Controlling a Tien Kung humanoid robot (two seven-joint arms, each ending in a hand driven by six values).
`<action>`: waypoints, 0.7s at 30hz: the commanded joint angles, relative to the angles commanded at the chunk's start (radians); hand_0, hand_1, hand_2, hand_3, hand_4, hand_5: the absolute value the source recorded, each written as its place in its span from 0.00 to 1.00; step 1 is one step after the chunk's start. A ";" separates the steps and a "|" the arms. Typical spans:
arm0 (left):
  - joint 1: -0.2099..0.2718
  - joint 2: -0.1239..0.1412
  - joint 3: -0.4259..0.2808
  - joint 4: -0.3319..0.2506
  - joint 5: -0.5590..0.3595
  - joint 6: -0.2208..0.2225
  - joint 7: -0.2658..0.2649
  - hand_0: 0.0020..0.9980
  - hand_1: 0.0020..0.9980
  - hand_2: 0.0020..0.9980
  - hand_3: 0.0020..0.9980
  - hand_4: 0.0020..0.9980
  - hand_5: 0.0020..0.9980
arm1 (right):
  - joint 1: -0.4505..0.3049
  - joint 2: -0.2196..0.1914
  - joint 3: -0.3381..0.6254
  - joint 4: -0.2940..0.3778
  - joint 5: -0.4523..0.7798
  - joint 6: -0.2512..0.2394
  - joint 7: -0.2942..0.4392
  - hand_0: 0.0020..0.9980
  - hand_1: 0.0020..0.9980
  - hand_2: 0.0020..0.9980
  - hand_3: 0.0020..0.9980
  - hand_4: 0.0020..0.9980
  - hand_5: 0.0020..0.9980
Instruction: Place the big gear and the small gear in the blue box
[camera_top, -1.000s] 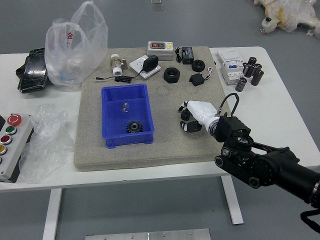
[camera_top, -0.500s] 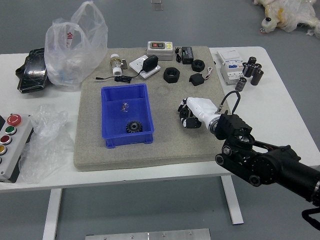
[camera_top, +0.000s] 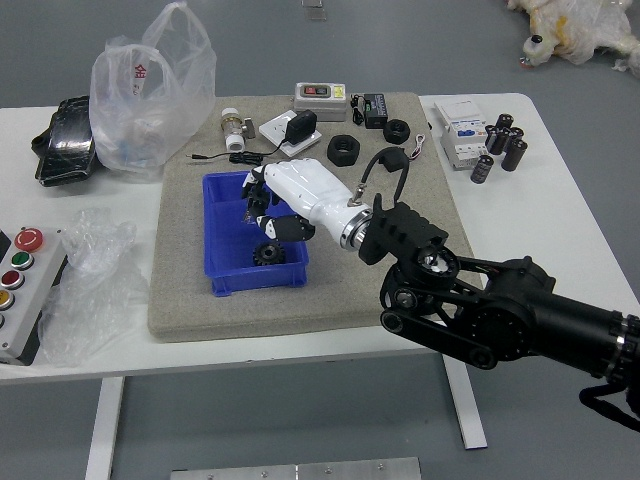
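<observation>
My right hand (camera_top: 264, 208) reaches in from the right and hangs over the upper right part of the blue box (camera_top: 223, 283). Its fingers are closed on a small dark gear (camera_top: 258, 194), partly hidden by the fingertips. A black gear (camera_top: 268, 253) lies in the lower part of the box, just below the hand. The white back of the hand covers part of the box's right wall. My left hand is out of view.
Behind the box on the grey mat (camera_top: 180, 310) stand a valve (camera_top: 234, 130), a black adapter (camera_top: 300, 127) and black rings (camera_top: 343, 150). A button panel (camera_top: 25, 300) and plastic bags (camera_top: 150, 100) are at the left.
My right hand has closed on the small gear on the mat and carried it left, from right of the box to over it. The gear in the box has stayed put.
</observation>
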 joint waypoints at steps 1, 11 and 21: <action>0.000 0.000 -0.001 0.000 0.002 0.000 0.001 0.65 0.59 0.57 0.65 0.68 0.36 | 0.005 0.003 -0.009 -0.002 0.003 0.010 0.001 0.42 0.56 0.55 0.52 0.32 0.00; -0.001 0.001 -0.005 -0.002 0.006 -0.001 0.005 0.65 0.59 0.57 0.65 0.68 0.36 | 0.021 0.020 -0.041 -0.034 0.021 0.119 -0.039 0.51 0.78 0.85 0.80 0.47 0.17; -0.002 0.001 -0.003 -0.001 0.005 -0.001 0.003 0.65 0.59 0.57 0.65 0.68 0.36 | 0.015 0.021 -0.040 -0.048 0.014 0.125 -0.054 0.53 0.79 0.86 0.82 0.51 0.17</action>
